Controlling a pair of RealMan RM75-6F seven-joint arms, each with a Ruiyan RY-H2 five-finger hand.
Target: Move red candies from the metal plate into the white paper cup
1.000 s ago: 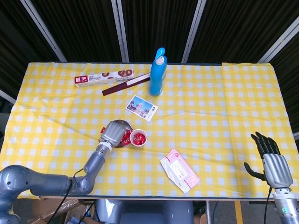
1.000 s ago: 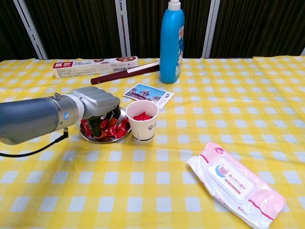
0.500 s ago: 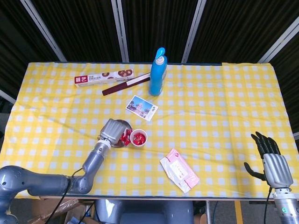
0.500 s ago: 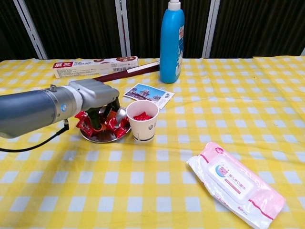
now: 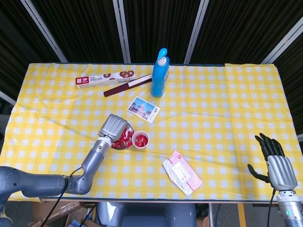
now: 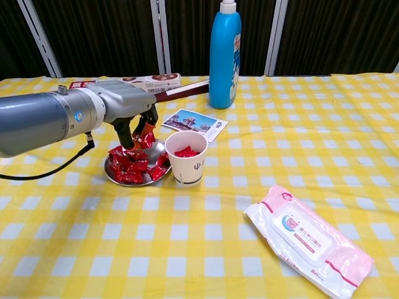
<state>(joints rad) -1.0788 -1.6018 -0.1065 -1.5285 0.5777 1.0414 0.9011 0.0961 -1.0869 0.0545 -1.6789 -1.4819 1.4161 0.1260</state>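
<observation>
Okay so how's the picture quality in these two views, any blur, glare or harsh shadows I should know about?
Head view: even, soft light, everything sharp, and the right forearm is cut off at the frame corner. Chest view: sharp on the white paper cup and the left hand holding a red candy, with a faint sheen on the metal plate and only soft shadows. The black backdrop shows folds and silver posts in both.

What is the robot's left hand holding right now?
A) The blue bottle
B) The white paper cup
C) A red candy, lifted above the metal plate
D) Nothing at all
C: in the chest view the left hand pinches a red candy in its fingers, raised above the metal plate of candies, beside the white paper cup.
</observation>
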